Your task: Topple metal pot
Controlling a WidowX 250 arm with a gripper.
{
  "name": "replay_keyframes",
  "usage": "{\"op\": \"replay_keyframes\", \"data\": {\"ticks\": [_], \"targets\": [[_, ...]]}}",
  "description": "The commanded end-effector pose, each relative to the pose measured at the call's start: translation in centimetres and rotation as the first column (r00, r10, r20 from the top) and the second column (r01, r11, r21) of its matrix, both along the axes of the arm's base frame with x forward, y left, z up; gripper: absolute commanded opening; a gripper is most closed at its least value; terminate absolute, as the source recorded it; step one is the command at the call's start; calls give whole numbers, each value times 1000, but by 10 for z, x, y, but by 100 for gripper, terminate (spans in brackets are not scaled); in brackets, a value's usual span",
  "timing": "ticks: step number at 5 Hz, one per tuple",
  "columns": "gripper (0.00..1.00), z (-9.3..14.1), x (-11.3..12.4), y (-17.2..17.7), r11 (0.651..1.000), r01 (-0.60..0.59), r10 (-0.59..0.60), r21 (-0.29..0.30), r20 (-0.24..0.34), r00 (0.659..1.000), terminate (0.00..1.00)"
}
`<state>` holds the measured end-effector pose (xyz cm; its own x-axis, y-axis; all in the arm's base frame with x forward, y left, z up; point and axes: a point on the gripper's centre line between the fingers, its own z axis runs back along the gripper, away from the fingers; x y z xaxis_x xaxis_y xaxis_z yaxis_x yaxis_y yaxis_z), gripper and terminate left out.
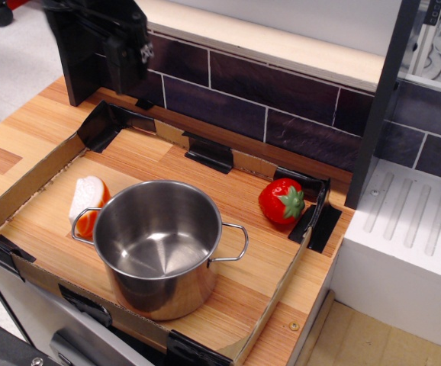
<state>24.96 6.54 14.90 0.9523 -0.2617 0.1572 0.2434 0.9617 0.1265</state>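
My pincer [129, 57] up at back-left, jaw state unclear. Pot [158, 245] upright, well below-right of it; strawberry [281, 200] farther right; white-orange toy [88, 204] touching pot's left.

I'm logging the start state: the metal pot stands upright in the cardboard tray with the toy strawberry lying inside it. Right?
Not quite. The pot does stand upright in the cardboard tray, but it is empty. The strawberry lies on the tray floor near the far right corner, apart from the pot, as observation.image shows.
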Motion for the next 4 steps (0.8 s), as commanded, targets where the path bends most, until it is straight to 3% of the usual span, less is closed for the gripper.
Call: {"op": "replay_keyframes", "data": {"ticks": [1, 2, 3, 4], "targets": [[100, -2, -41, -36, 946, 306, -319, -108, -144, 937, 0], [100, -16, -64, -49, 902, 404, -429, -151, -207, 879, 0], [100, -29, -79, -58, 868, 476, -496, -142, -228, 838, 0], [100, -47, -88, -70, 842, 531, -539, -95, -207, 817, 0]]}}
